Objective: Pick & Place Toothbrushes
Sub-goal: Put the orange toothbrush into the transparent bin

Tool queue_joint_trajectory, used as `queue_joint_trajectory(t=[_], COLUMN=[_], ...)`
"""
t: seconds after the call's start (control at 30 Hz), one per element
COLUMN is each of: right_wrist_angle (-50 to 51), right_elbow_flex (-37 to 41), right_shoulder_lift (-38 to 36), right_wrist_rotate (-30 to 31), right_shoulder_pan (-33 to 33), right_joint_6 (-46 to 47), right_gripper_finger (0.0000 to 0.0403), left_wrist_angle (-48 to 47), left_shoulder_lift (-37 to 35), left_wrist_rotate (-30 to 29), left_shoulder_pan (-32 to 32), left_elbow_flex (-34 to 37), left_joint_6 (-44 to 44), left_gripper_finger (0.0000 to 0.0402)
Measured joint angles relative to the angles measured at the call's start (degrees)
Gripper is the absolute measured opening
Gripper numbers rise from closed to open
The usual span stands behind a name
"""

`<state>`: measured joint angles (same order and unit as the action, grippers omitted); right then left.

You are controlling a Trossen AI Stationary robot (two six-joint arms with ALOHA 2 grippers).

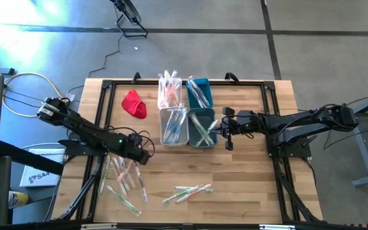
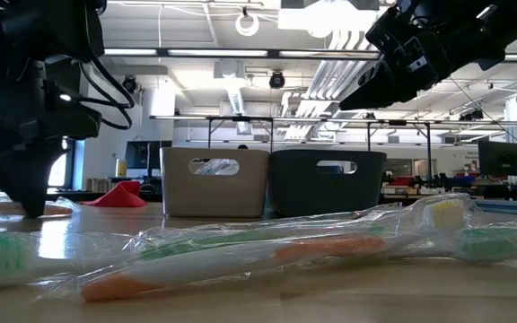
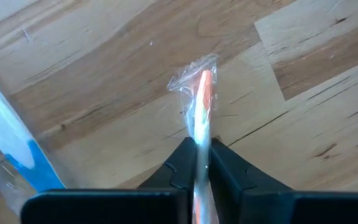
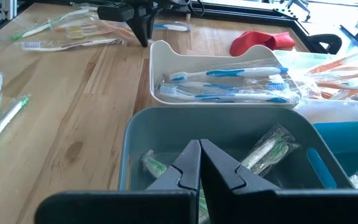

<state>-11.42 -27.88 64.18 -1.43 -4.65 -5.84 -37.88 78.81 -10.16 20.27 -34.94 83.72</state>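
Wrapped toothbrushes (image 1: 125, 182) lie loose on the wooden table's near left, with a few more (image 1: 187, 191) near the middle front. My left gripper (image 1: 143, 157) points down at the pile's far edge and is shut on an orange-handled toothbrush (image 3: 204, 93) in a clear wrapper. A blue-handled one (image 3: 14, 146) lies beside it. My right gripper (image 4: 199, 163) hangs shut and empty above the teal bin (image 4: 135, 134), which holds green toothbrushes (image 4: 263, 152). My left gripper pinches the orange toothbrush's handle (image 3: 201, 149) between its two fingers, through the clear wrapper. The fingers come from above, pointing down, one on either side of the handle. The toothbrush lies along the wood, its crimped wrapper end (image 3: 194, 68) sticking out past the fingertips.
Four small bins stand at the table's middle: a white one (image 4: 166, 59) with blue toothbrushes, a clear one (image 1: 170, 92) with orange and pink ones, and two teal ones (image 1: 199, 92). A red cloth (image 1: 134, 104) lies to their left. A black frame (image 1: 104, 86) rims the table.
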Motion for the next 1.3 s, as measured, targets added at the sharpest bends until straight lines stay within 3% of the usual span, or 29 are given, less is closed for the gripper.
queue_joint_trajectory(t=[0.13,0.3,0.5,0.67,0.9,1.17,1.3], right_wrist_angle=[0.0,0.0,-0.2,-0.2,-0.9,-1.3,-1.3], right_elbow_flex=[0.0,0.0,0.0,0.0,0.0,0.0,0.0], right_shoulder_lift=[0.0,0.0,0.0,0.0,0.0,0.0,0.0], right_wrist_rotate=[0.0,0.0,0.0,0.0,0.0,0.0,0.0], right_shoulder_pan=[0.0,0.0,0.0,0.0,0.0,0.0,0.0], right_joint_6=[0.0,0.0,0.0,0.0,0.0,-0.2,-0.4], right_gripper_finger=[0.0002,0.0002,0.0002,0.0002,0.0002,0.0002,0.0002], left_wrist_angle=[-0.6,-1.1,-0.4,5.5,15.6,28.2,35.3], left_shoulder_lift=[-0.4,-2.6,-9.0,-15.3,-24.4,-30.8,-31.3], left_wrist_rotate=[-0.1,-1.8,-4.1,-7.6,-17.8,-31.2,-32.0], left_shoulder_pan=[0.0,0.0,-0.1,-0.1,-0.1,-0.1,-2.3], left_elbow_flex=[0.0,0.3,0.3,0.2,0.1,0.1,0.1], left_joint_6=[-0.9,-2.5,-3.2,-7.8,-20.4,-43.0,-52.5], left_gripper_finger=[0.0015,0.0029,0.0024,0.0022,0.0021,0.0021,0.002])
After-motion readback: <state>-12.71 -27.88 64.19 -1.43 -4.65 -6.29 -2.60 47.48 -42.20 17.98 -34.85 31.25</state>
